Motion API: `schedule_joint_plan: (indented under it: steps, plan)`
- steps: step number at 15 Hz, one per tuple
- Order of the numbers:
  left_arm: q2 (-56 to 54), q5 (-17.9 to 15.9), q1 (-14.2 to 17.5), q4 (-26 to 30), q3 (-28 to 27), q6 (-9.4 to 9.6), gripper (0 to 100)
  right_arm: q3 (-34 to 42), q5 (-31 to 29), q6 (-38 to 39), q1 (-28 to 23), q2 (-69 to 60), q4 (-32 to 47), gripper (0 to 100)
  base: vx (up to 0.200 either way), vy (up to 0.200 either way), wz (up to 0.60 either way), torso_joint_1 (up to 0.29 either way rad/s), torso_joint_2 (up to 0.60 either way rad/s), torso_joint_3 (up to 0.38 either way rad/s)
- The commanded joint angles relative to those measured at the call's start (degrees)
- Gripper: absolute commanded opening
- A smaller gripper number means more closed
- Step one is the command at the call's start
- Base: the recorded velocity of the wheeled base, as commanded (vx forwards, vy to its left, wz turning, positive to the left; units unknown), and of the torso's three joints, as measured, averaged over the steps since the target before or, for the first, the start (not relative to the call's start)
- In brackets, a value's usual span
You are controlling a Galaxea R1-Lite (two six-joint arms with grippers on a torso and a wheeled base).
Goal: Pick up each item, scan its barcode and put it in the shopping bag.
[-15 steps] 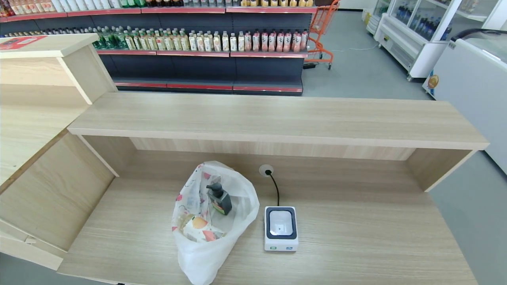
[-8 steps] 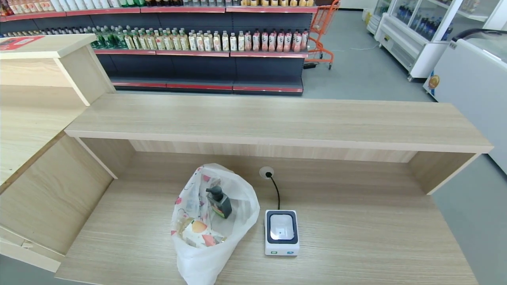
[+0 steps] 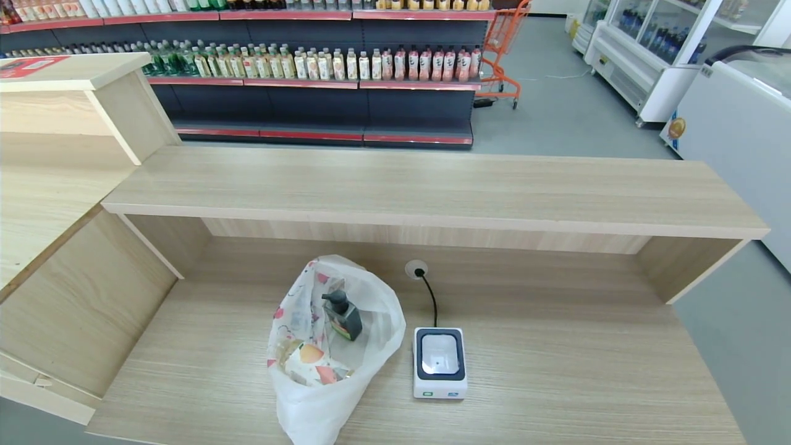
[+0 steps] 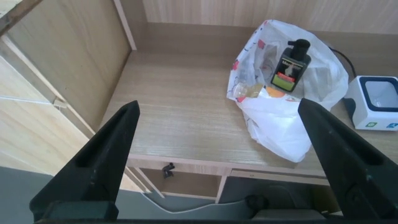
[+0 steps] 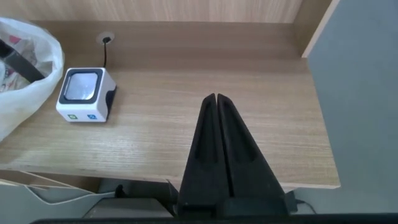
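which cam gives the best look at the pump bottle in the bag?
Left wrist view: the pump bottle faces the camera, pump head and front label unobstructed, inside the shopping bag. Head view sees it from above, label foreshortened. Right wrist view catches the bag's edge with a dark strip, possibly the bottle.

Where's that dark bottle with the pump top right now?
In the head view the pump bottle sits inside the open white shopping bag, left of centre on the wooden counter, with the white scanner just to the bag's right.
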Motion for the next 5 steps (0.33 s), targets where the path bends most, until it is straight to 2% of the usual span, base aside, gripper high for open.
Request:
schedule_joint_plan:
  steps: [1,5]
  plan:
    - [-0.02,0.02,0.00,0.02,-0.01,-0.01,100,0.01,0.02,-0.19,-0.07,0.11,0.08,0,0.000,0.000,0.00,0.000,0.00,0.000]
    - [-0.02,0.02,0.00,0.02,-0.01,-0.01,100,0.01,0.19,-0.98,-0.07,0.11,0.08,0,0.000,0.000,0.00,0.000,0.00,0.000]
